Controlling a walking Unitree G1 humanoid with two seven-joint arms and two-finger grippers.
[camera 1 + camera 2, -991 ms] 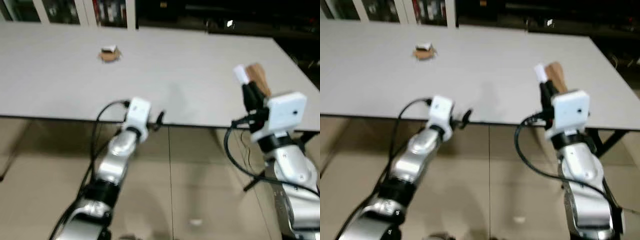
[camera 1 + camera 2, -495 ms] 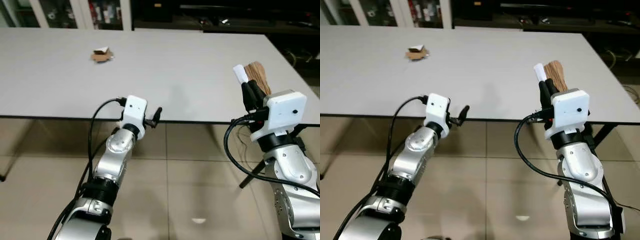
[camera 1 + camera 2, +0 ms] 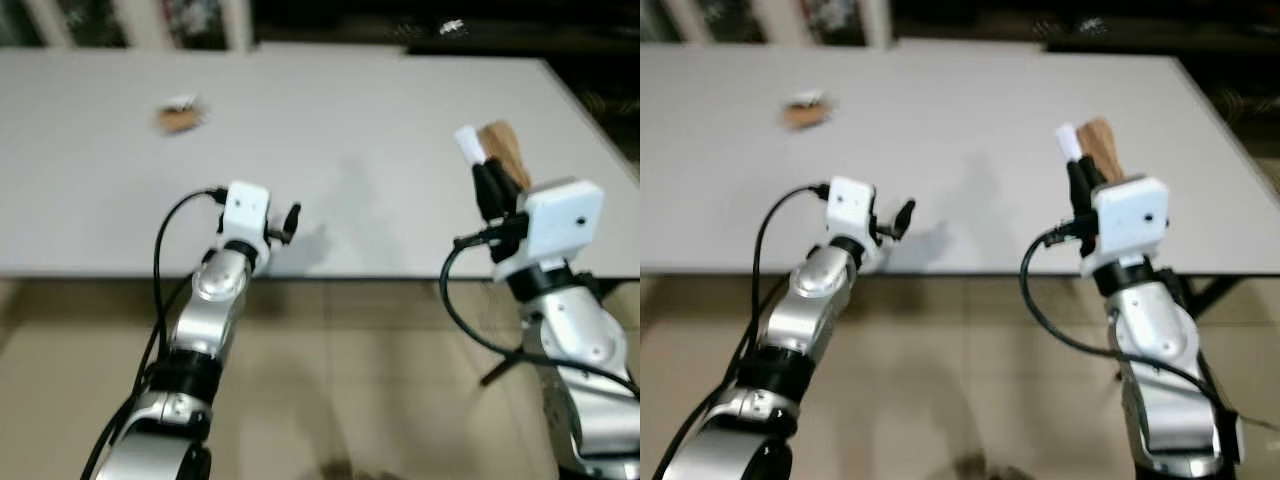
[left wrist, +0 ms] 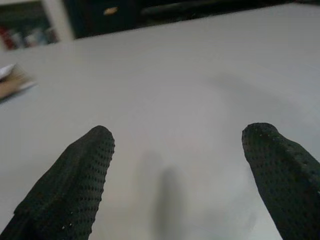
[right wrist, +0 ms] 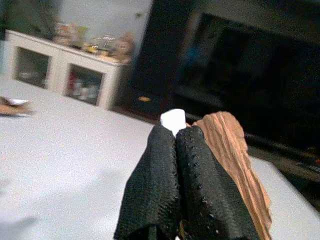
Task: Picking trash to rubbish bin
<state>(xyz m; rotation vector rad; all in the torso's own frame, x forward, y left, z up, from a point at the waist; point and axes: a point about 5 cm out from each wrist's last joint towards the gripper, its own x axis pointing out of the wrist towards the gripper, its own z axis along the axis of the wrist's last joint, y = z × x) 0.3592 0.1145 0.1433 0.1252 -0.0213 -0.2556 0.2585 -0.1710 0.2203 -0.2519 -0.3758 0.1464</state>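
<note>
Table: I see a big white table (image 3: 380,130) in front of me, with a tan floor (image 3: 380,400) under its near edge
Right gripper: my right gripper (image 3: 482,172) is up over the right side of the table, and its two black fingers (image 5: 175,185) are pressed tight together
What it holds: a brown wrapper (image 3: 500,148) with a bit of white paper (image 3: 466,143) is pinched in those fingers and sticks up above the tips
Wrapper look: in the right wrist view the wrapper (image 5: 235,165) is crinkled and lies along one side of the fingers, with the white paper (image 5: 173,120) poking out at the top
Left gripper: my left gripper (image 3: 290,222) is low at the near edge of the table, and its fingers (image 4: 70,185) are spread wide with nothing in them
Other trash: a small brown and white scrap (image 3: 180,115) lies on the far left part of the table, well apart from both grippers
Scrap from the left wrist: I can see the scrap (image 4: 12,82) far off on the table top, but it is blurry
Far side: white cabinets (image 5: 65,75) stand past the table, and the room behind them is dark
</note>
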